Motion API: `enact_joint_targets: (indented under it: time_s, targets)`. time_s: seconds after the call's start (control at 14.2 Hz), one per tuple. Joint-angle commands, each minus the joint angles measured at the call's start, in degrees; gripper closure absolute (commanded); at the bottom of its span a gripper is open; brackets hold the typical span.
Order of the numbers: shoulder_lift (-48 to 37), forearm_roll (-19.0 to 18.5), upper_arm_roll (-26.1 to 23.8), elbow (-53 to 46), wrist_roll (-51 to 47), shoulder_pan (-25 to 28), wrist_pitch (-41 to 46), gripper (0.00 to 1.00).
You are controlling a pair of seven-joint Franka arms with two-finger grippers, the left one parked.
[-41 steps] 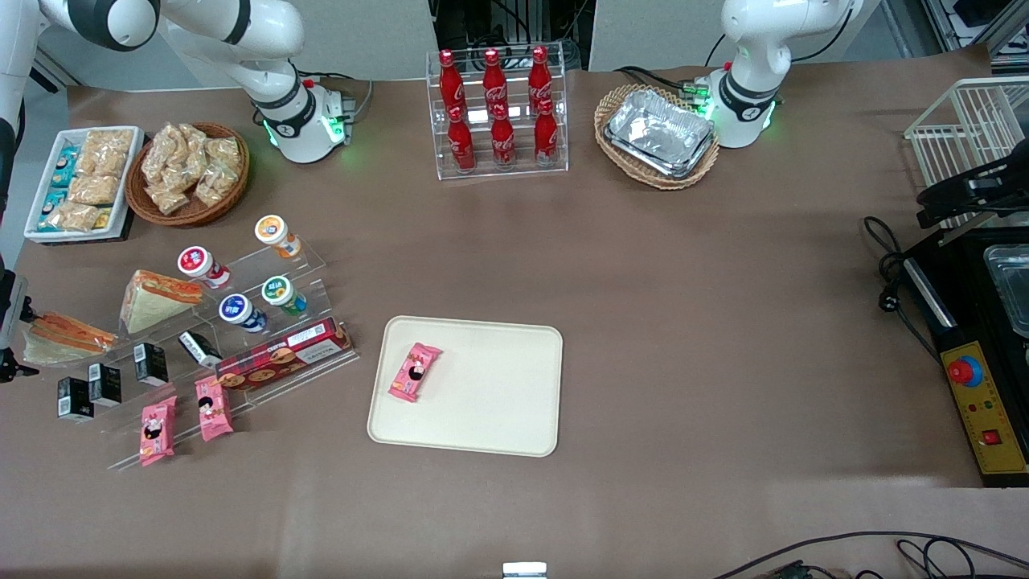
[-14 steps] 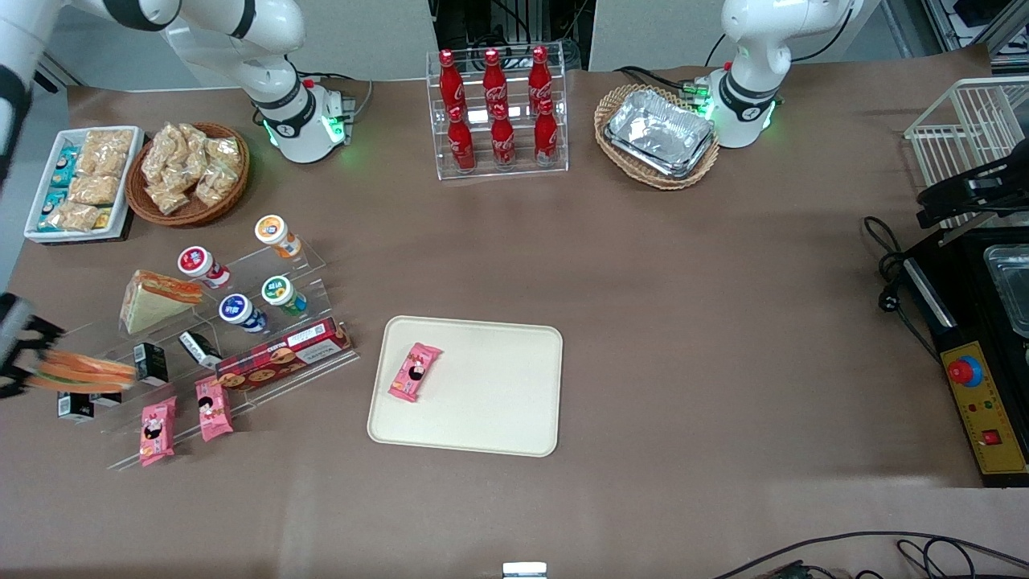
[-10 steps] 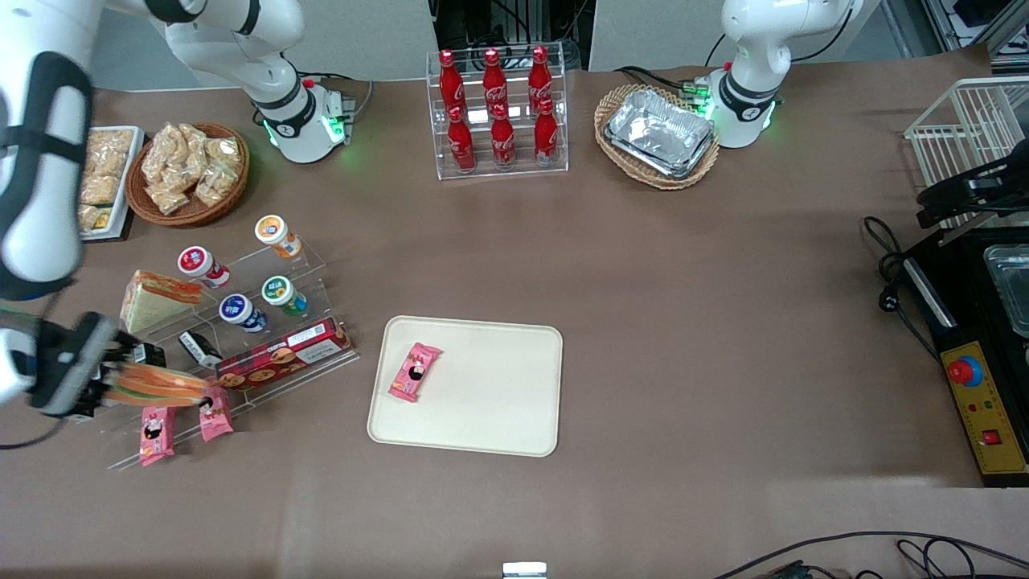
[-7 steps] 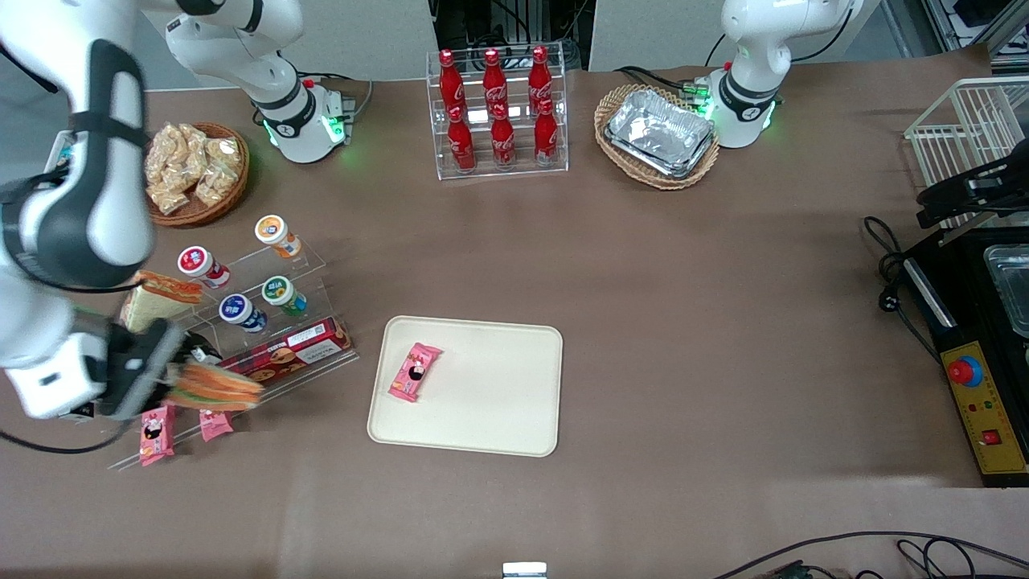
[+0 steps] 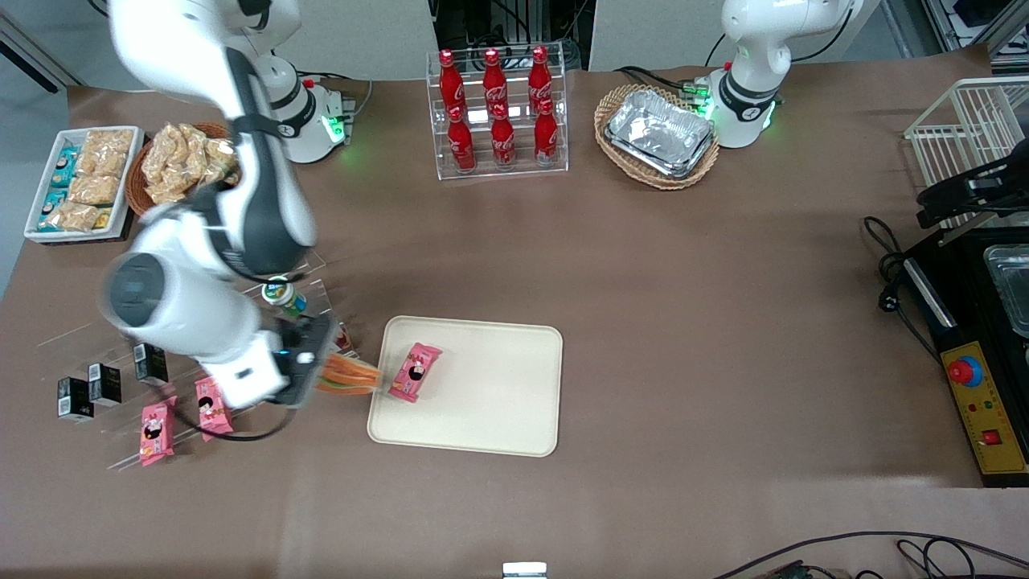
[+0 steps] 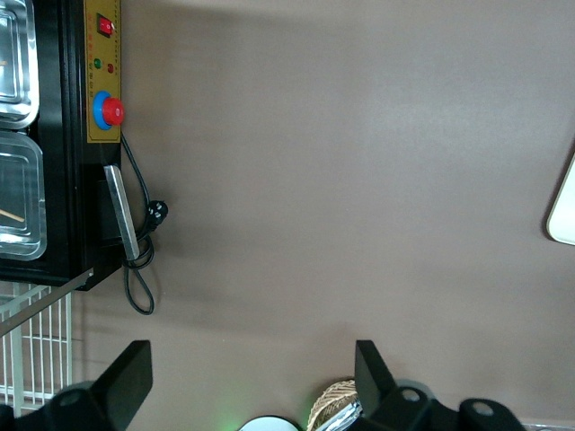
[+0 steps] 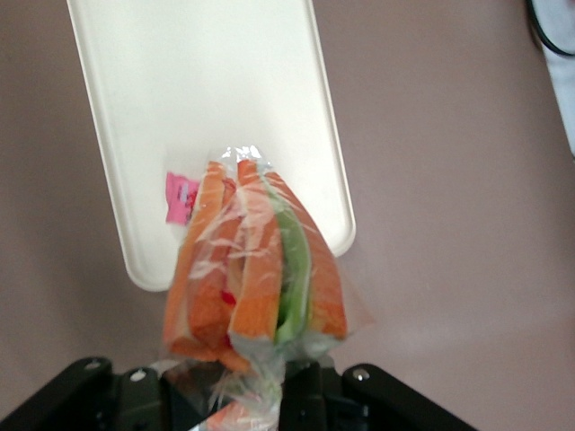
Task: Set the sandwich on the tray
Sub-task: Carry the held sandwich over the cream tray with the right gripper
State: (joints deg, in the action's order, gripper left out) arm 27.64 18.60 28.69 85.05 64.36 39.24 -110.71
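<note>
end effector [image 5: 315, 371] above brown tabletop [image 5: 683, 265]

The right arm reaches out low over the tabletop [image 5: 643, 265], its white forearm angled down toward the front camera and its wrist bent sideways. Its claw [image 5: 321, 371] points down, fingers clamped on the sandwich [image 5: 350, 375], which it carries in the air.
</note>
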Motion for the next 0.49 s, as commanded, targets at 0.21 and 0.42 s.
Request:
enact_joint_targets:
  time_s: [0.21, 0.42]
  targets:
    - [9.4, -1.0, -6.5, -5.1, 3.1, 0.7, -9.9, 0.82]
    - [13.3, -1.0, -7.8, -6.3, 7.0, 1.5, -16.8, 0.82]
